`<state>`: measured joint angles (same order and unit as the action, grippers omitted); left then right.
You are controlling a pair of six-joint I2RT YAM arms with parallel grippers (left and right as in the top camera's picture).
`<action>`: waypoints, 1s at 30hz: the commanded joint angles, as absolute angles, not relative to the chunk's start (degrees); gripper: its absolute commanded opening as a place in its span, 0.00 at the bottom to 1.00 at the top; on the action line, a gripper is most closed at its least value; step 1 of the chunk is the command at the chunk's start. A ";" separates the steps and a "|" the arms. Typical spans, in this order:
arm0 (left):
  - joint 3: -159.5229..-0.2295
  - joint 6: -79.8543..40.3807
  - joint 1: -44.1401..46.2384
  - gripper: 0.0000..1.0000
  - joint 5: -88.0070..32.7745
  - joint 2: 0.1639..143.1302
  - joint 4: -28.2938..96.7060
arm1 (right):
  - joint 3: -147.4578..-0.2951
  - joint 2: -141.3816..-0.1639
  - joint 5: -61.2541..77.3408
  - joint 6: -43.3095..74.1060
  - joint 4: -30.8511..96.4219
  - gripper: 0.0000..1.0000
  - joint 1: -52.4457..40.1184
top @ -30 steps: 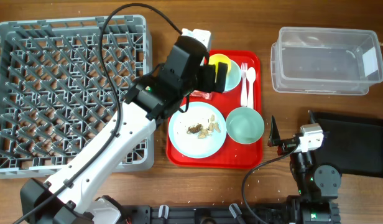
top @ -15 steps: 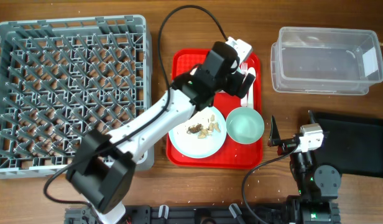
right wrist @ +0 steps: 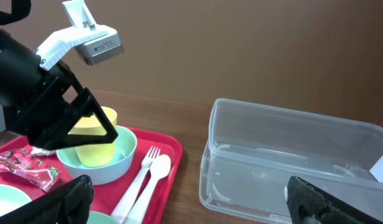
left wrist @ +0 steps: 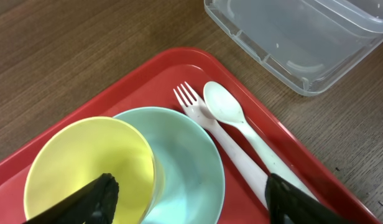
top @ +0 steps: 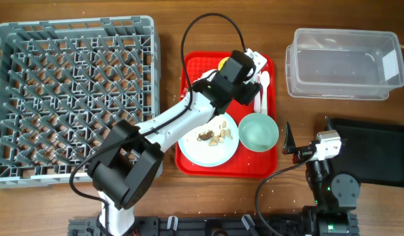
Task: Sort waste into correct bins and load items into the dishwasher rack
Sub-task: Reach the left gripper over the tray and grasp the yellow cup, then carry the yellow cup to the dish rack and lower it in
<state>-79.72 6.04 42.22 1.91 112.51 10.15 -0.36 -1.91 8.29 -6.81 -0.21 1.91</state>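
**Overhead.** The rack, at 9 o'clock on the tabletop, holds nothing. The tub at 2 o'clock and the black bin at 4 o'clock are both bare. By this showing nothing is sorted or loaded, and the whole task is left.
- The red tray sits at centre.
- It carries the plate, strewn with brown and beige scraps.
- The mint bowl is at the plate's 3 o'clock.
- The left end effector is over the tray's 12 o'clock end.
- The right end effector is off the tray, near 4 o'clock.
- The napkin is not found; it is possibly under the arm.

**Left wrist.** The jaws are apart and grip nothing.
- The yellow cup stands upright in the pale green saucer.
- The fork and spoon, white plastic, lie side by side at the saucer's 3 o'clock.
- Cup and saucer look clean.

**Right wrist.** The jaws are wide apart and empty.
- The crinkled red-and-white wrapper lies on the tray at the saucer's 8 o'clock.
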 commanded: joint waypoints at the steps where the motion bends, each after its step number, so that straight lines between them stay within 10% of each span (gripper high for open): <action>1: -79.94 7.09 42.09 0.68 2.68 113.27 9.82 | -0.32 -1.72 7.53 -7.42 -0.43 1.00 1.67; 16: -79.92 5.50 40.27 0.56 3.77 118.24 5.21 | -0.32 -1.72 7.53 -7.42 -0.43 1.00 1.67; 26: -79.94 2.09 39.53 0.04 3.73 117.75 3.29 | -0.32 -1.72 7.53 -7.42 -0.40 1.00 1.67; 30: -79.94 0.47 39.53 0.04 3.70 116.20 3.22 | -0.32 -1.72 7.53 -7.42 -0.40 1.00 1.67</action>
